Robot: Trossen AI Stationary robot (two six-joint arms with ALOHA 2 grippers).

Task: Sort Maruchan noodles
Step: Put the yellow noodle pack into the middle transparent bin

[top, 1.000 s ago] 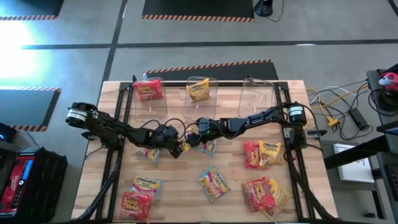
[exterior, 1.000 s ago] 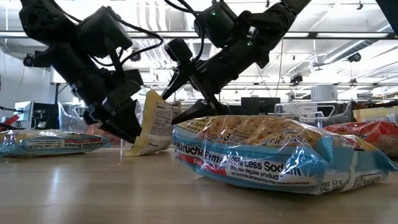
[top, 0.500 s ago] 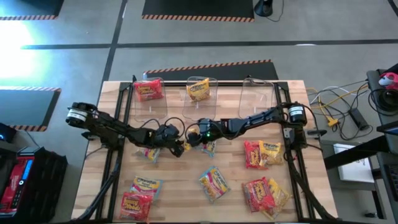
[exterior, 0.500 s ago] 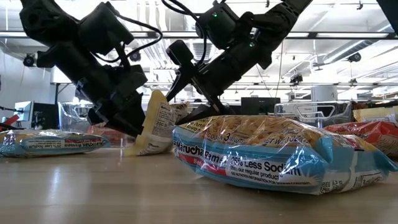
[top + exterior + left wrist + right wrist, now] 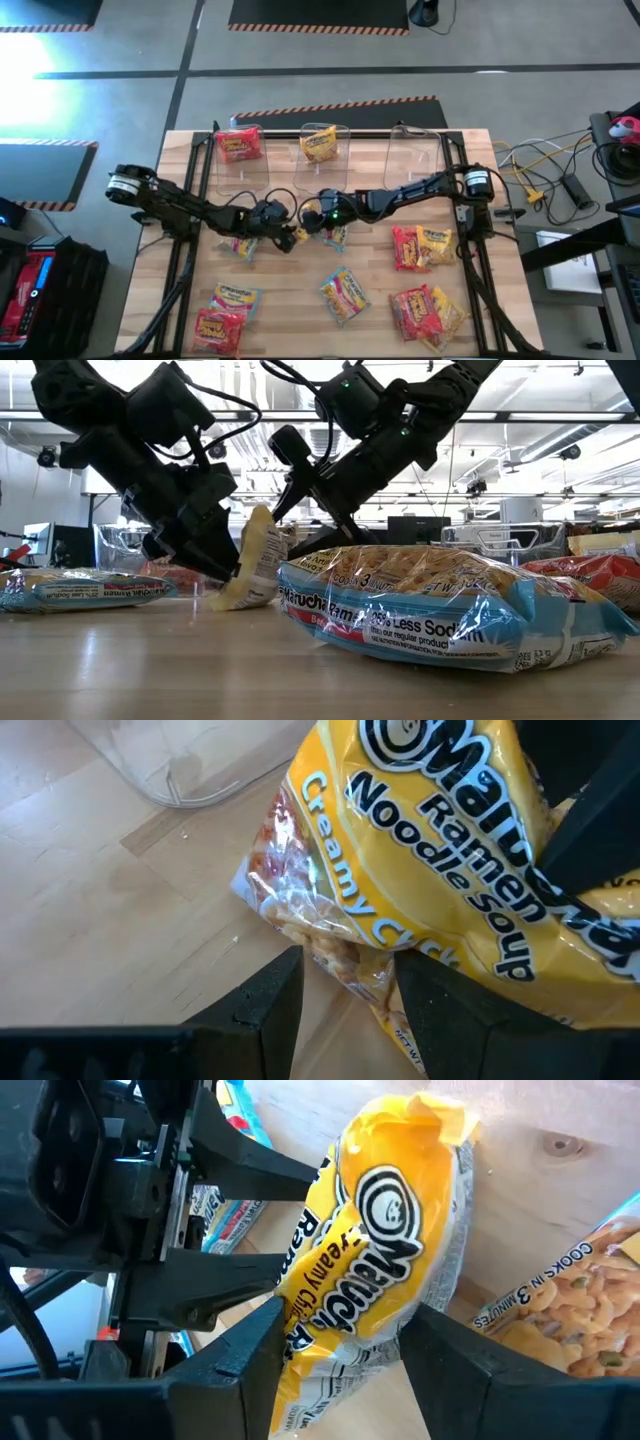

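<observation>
We see the left gripper (image 5: 287, 237) clamped on one edge of a yellow packet (image 5: 255, 556), holding it tilted on end with its lower corner on the table (image 5: 290, 300) near the middle. The right gripper (image 5: 312, 224) reaches in from the other side, its fingers (image 5: 240, 1355) spread either side of the same packet, close to it; we cannot tell whether they press on it. Just beside the pair lies a blue packet (image 5: 336, 236); another, nearer the front edge, in the low view fills the foreground and hides the right gripper's tips. Another blue packet (image 5: 240, 245) lies under the left arm. Behind the grippers stand three clear bins (image 5: 415, 160); the left one holds a red packet (image 5: 238, 145), the middle one a yellow packet (image 5: 320, 146). More packets (image 5: 420, 248) lie scattered toward the near edge, well apart from both grippers
</observation>
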